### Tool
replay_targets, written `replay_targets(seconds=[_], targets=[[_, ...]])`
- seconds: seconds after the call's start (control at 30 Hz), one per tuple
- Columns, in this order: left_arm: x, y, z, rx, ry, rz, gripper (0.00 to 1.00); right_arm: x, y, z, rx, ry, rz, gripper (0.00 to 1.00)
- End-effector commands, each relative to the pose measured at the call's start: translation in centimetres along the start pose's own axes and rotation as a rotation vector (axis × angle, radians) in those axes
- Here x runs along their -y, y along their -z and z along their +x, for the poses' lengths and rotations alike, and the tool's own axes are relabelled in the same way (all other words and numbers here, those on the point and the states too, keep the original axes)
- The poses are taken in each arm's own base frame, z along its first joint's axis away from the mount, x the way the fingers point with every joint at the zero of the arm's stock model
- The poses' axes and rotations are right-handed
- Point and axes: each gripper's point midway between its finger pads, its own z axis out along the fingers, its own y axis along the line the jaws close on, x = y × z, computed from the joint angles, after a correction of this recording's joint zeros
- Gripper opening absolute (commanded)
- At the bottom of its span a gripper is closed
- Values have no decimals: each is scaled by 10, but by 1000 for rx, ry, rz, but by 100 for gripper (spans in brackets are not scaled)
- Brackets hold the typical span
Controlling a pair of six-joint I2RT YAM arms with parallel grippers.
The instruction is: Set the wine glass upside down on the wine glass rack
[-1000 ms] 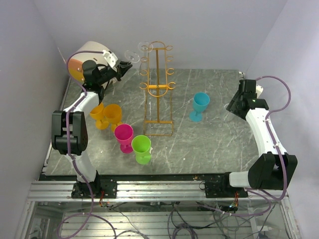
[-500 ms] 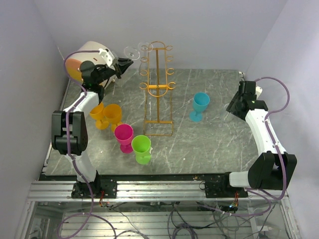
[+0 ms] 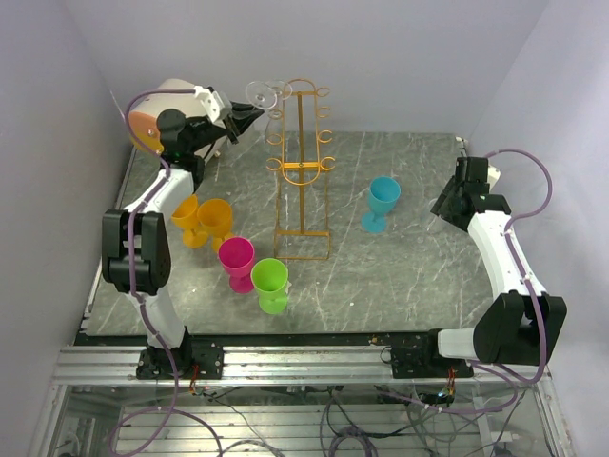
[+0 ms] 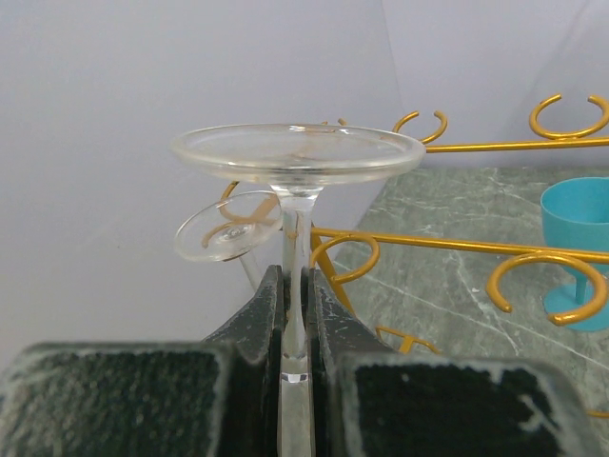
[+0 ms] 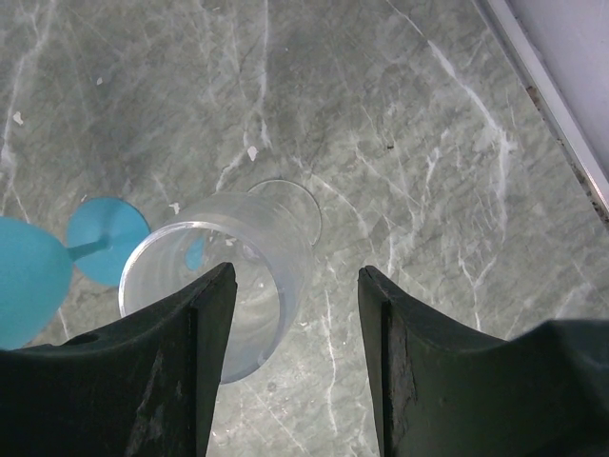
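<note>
View from above and from both wrists. The table [image 3: 400, 276] was a grey-green marbled slab, with pale, bare walls closing it in at the back and on both sides and an aluminium rail along its near edge.

The wine glass rack [image 3: 303, 176] stood upright near the table's middle, towards the back. In the left wrist view its gold ring hooks [image 4: 341, 257] lay just beyond the held glass.

The left end effector [image 3: 245, 116] was raised at the back left, in front of a cream drum [image 3: 157, 112]. I saw its fingers [image 4: 262, 319] pinched narrow on the stem of the wine glass [image 4: 298, 152]. The round foot stood past the fingertips and the bowl was hidden behind them. From above, the glass [image 3: 259, 92] hung in the air just left of the rack's top hooks, beside the foot of a second clear glass [image 3: 279, 91]. I could not tell whether it touched the rack.

The right end effector [image 3: 443, 204] was low at the table's right side with its fingers [image 5: 195, 367] partly open. A clear footed glass showed between them and a blue goblet [image 3: 383, 202] stood just beside it.

Two orange cups [image 3: 203, 221], a pink goblet [image 3: 236, 261] and a green goblet [image 3: 271, 284] stood on the near left of the table.
</note>
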Motion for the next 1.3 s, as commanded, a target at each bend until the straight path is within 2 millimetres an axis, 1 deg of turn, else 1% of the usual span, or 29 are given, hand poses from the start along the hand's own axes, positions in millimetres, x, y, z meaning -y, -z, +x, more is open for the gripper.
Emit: replay_targets(seconds=[0.0, 0.37, 0.97, 1.27], targets=[[-3, -12, -2, 20, -32, 12, 7, 7, 0, 9, -19, 7, 7, 54], [3, -13, 19, -22, -29, 25, 7, 8, -1, 13, -25, 9, 8, 54], [18, -20, 33, -49, -19, 65, 7, 6, -6, 18, -36, 15, -1, 54], [14, -20, 44, -79, -21, 47, 7, 4, -8, 20, -43, 16, -10, 54]])
